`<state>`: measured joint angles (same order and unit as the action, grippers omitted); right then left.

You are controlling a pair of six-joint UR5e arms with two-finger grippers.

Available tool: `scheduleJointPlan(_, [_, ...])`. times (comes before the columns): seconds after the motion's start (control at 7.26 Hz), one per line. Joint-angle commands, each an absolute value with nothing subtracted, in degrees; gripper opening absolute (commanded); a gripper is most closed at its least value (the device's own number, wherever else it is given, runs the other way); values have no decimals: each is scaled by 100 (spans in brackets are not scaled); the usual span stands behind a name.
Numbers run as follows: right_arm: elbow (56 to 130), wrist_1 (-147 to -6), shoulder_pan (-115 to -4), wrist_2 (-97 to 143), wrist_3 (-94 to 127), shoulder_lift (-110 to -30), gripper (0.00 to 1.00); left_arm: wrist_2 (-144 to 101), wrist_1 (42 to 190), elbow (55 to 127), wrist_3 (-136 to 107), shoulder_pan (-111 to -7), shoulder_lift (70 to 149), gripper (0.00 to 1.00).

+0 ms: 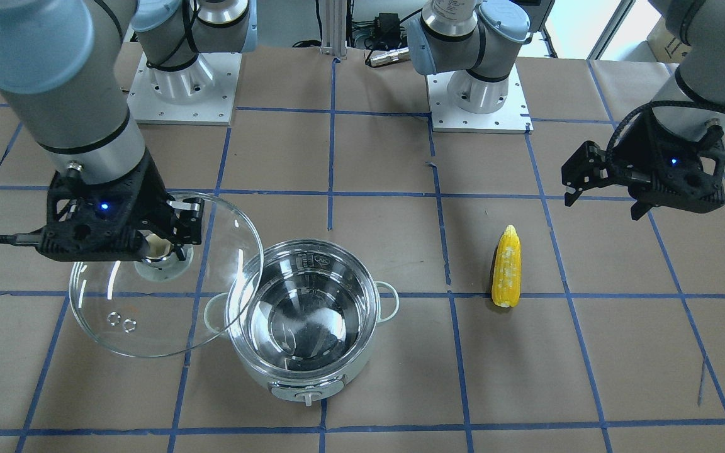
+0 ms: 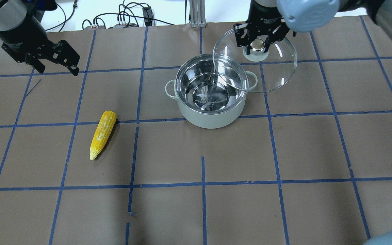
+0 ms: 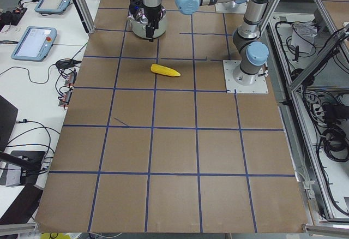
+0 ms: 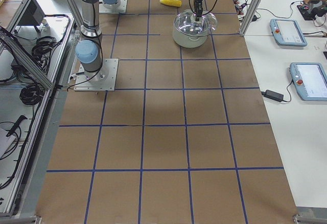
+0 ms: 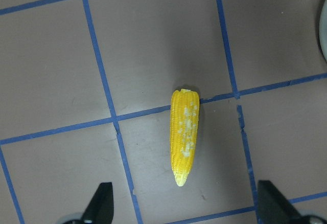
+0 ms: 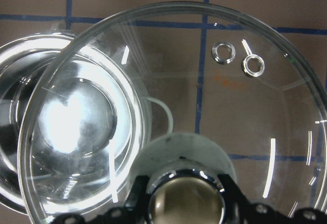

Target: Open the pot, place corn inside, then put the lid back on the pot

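Observation:
The pot (image 2: 210, 112) stands open and empty at the table's middle, also in the front view (image 1: 312, 377) and the right wrist view (image 6: 61, 132). My right gripper (image 2: 258, 44) is shut on the knob (image 6: 185, 201) of the clear glass lid (image 2: 277, 73), holding it in the air beside the pot, its edge over the pot's rim. The lid also shows in the front view (image 1: 167, 314). The corn (image 2: 102, 134) lies on the table left of the pot; it also shows in the front view (image 1: 506, 267) and the left wrist view (image 5: 184, 134). My left gripper (image 2: 65, 63) is open and empty, high above the table, nearly over the corn.
The table (image 2: 284, 153) is brown paper with blue tape grid lines. The two arm bases (image 1: 180, 82) stand at the robot's edge. Teach pendants (image 4: 288, 32) lie on the side bench beyond the table.

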<state>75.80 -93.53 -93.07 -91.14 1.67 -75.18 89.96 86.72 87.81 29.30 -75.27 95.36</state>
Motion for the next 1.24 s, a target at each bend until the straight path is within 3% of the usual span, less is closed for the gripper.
scheduleJointPlan(0.0, [7594, -8608, -8932, -9149, 123, -7812, 25, 9026, 8675, 8789, 3234, -7497, 9807, 100])
scheduleJointPlan(0.41, [7594, -8402, -8605, -9149, -123, -8041, 25, 9026, 8553, 8859, 3575, -7585, 10221, 100])
scheduleJointPlan(0.83, [7506, -8455, -8543, -9088, -114, -8173, 25, 8965, 6906, 10033, 3263, -7576, 10362, 100])
scheduleJointPlan(1.1, [7497, -8446, -8552, -9070, -62, -8183, 25, 8956, 6786, 10545, 2595, -7602, 10319, 100])
